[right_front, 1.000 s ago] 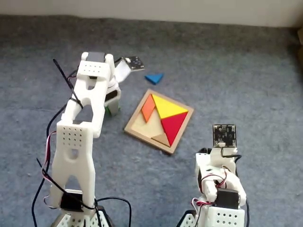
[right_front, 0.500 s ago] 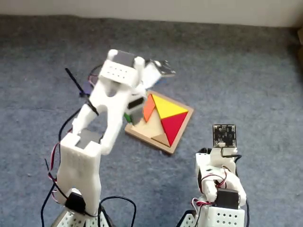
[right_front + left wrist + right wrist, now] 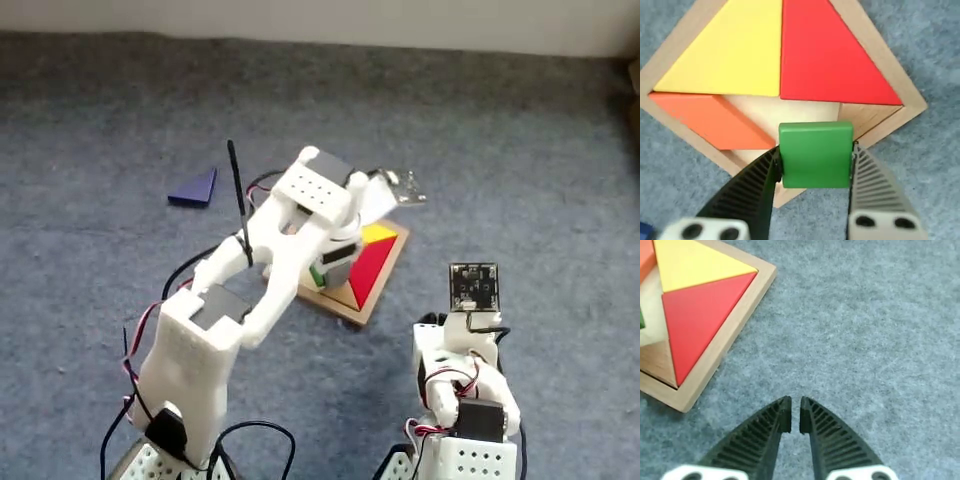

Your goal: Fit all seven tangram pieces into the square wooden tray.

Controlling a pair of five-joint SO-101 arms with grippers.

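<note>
Hanging closed and empty over the grey carpet (image 3: pixel 865 315): right gripper (image 3: pixel 791 415). The green square wooden piece (image 3: pixel 815 155), judged light, rigid and smooth, is clamped on two opposite flat edges by the left gripper (image 3: pixel 814 152), over the rim of the square wooden tray (image 3: pixel 910 107) beside its bare hollow. A dark blue wooden triangle (image 3: pixel 195 188) is found on the carpet, well apart.

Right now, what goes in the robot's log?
left tool: shut on green square, at tray | right tool: shut, above carpet | in tray: yellow triangle, red triangle, orange piece
</note>
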